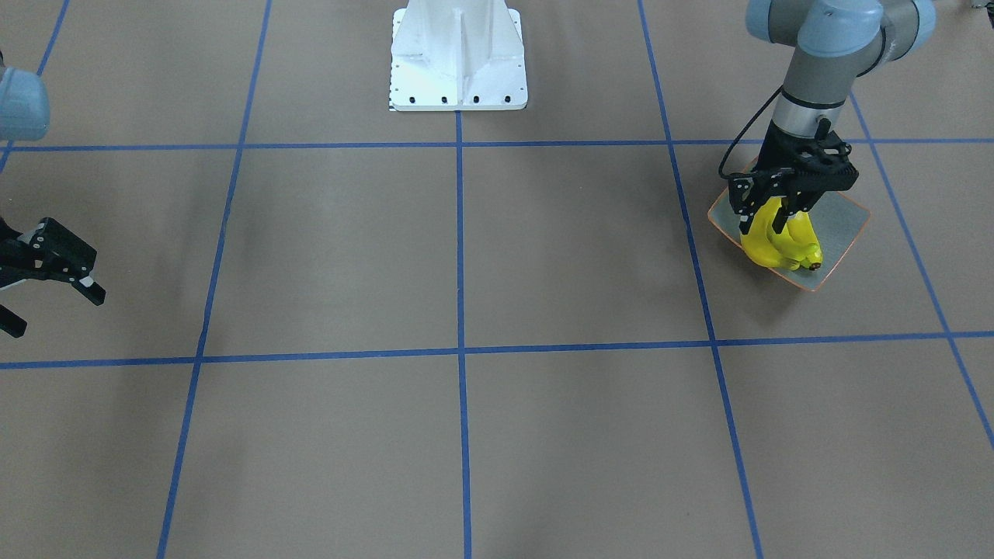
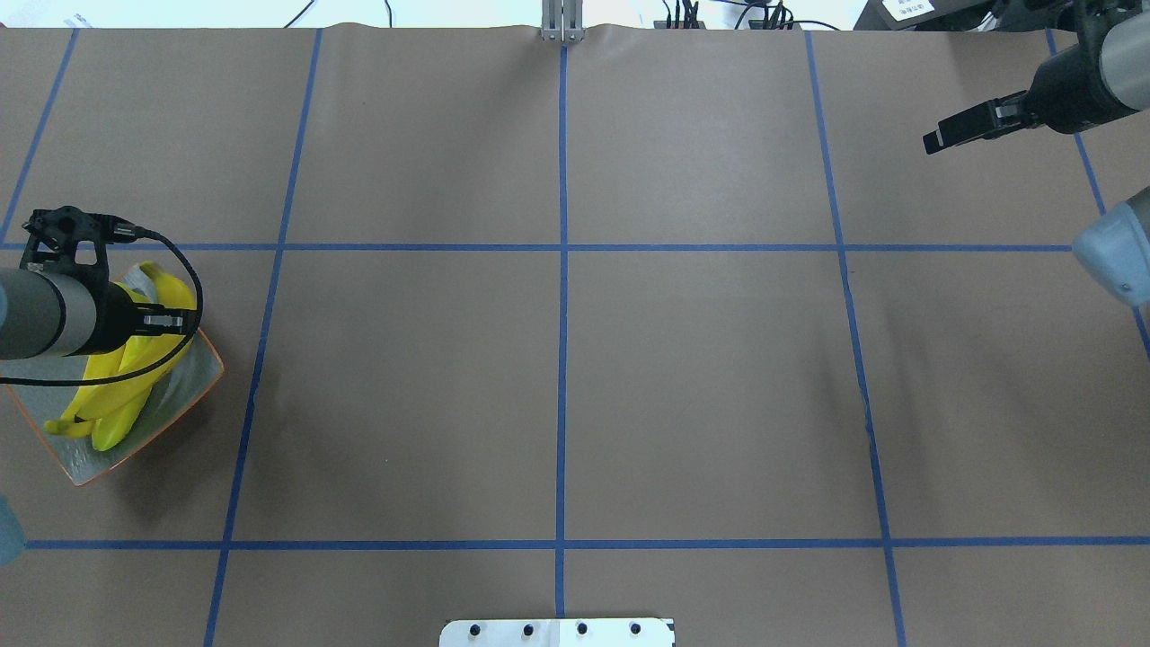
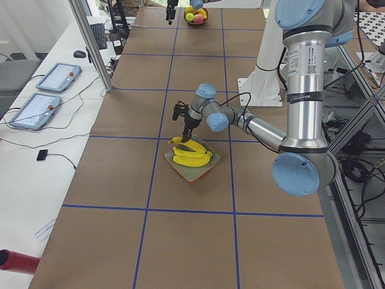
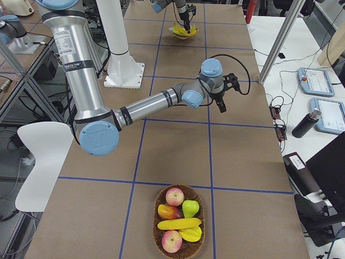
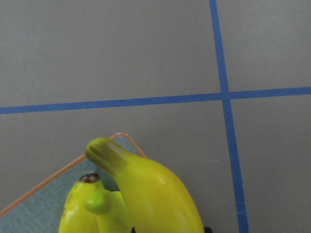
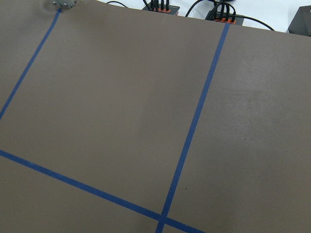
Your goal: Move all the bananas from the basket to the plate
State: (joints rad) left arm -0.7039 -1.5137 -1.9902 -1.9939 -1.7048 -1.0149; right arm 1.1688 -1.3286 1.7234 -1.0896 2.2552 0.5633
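Observation:
The grey-blue plate (image 1: 842, 225) with an orange rim lies at the table's left end, and it also shows in the overhead view (image 2: 175, 400). Yellow bananas (image 2: 108, 400) lie on it. My left gripper (image 1: 775, 213) stands over the plate, half open around a banana (image 1: 765, 229) whose stem end tilts up (image 5: 146, 184). One banana (image 4: 180, 223) lies in the wicker basket (image 4: 155, 216) at the table's right end. My right gripper (image 1: 50, 309) is open and empty, held above the bare table away from the basket.
The basket also holds two apples (image 4: 174, 196), a pear (image 4: 190, 208) and other fruit. The white robot base (image 1: 458, 62) stands at the table's middle edge. Blue tape lines cross the brown table. Teach pendants (image 3: 57, 75) lie on a side bench.

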